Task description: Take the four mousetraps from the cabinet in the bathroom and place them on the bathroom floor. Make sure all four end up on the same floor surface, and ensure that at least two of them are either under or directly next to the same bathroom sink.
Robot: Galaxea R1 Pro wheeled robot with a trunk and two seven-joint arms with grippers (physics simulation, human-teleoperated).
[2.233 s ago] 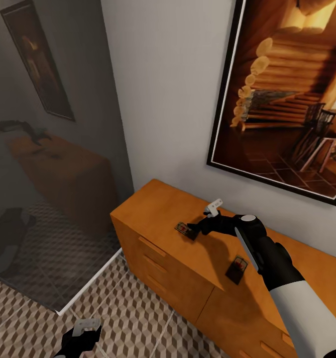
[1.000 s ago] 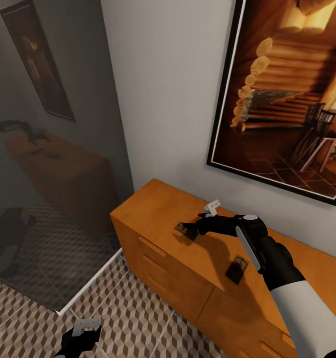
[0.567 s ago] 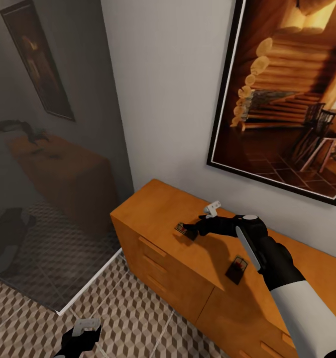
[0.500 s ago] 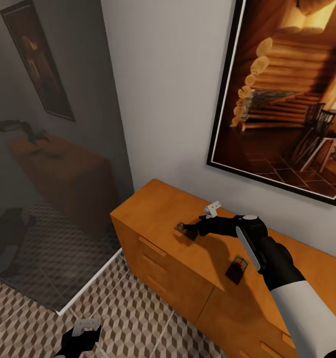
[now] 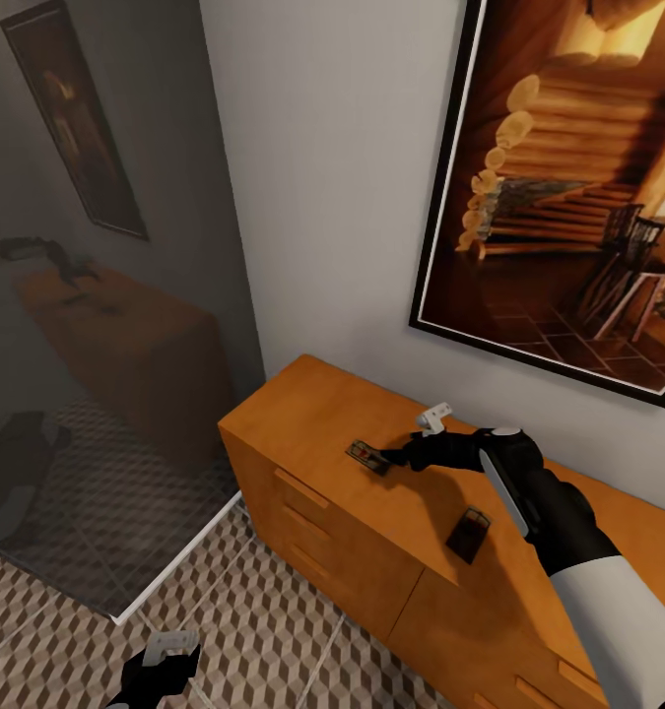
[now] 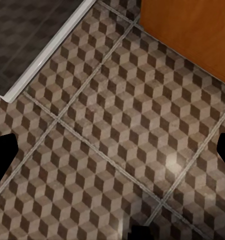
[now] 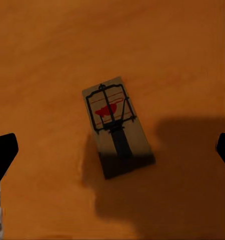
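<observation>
The right gripper hovers with its fingers spread wide and empty, a mousetrap lying flat between them on the cabinet top. A second mousetrap rests at the gripper's 4 o'clock, nearer the front edge. The left gripper hangs open over the bathroom floor, holding nothing. No trap shows on the tiles, so the task appears at most partly done. A framed picture hangs on the wall above.

Cube-patterned bathroom floor meets the cabinet.
</observation>
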